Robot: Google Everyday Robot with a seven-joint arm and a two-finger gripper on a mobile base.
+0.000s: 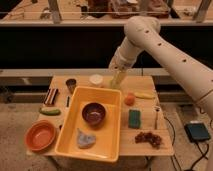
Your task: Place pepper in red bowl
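One step in hand: the reach. Gripper [118,76] over far side of bench [145,82], near white cup [96,79]; spread or pressed together, cannot tell. Pepper [50,111] at left bench edge, just behind red bowl [41,135], untouched. Next, by judgement: swing left, descend over pepper, close across its width.

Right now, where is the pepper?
In the camera view the pepper lies at the table's left, just behind the red bowl; the gripper hangs over the far edge.

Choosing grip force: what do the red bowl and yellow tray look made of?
Red bowl: likely plastic, smooth even orange-red, thick rim. Yellow tray: probably moulded plastic, uniform colour, rounded corners. The gripper hangs over the rear of the table, behind the tray.
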